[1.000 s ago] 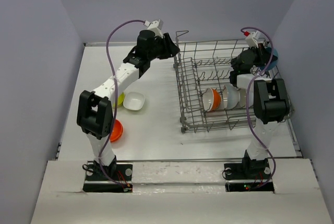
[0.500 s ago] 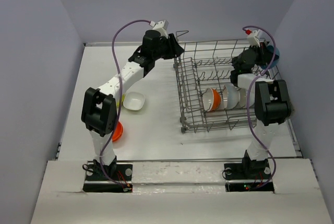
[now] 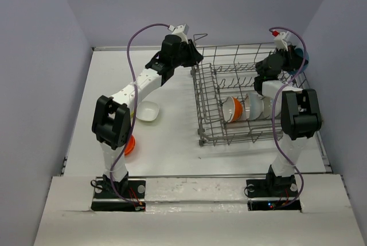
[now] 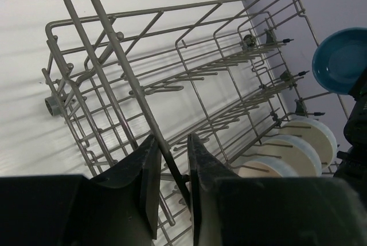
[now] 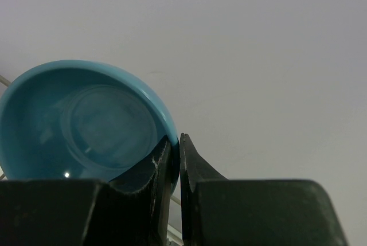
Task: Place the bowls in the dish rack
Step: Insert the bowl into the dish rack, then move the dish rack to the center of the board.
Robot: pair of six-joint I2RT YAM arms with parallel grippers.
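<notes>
1. Swung rackward, our left gripper (image 4: 172,168) straddles the dish rack (image 3: 202,102) handle (image 4: 107,34); grip unclear.
2. Our right gripper (image 5: 175,153) pinches the blue bowl (image 5: 86,123) above the rack.
3. Several bowls (image 3: 252,107) sit racked; white bowl (image 3: 147,111), orange-red bowl (image 3: 129,144) wait outside.

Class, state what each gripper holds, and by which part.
Right gripper pinches the blue bowl by its rim. Left gripper straddles a handle wire of the dish rack; whether it is clamped on it is unclear.
</notes>
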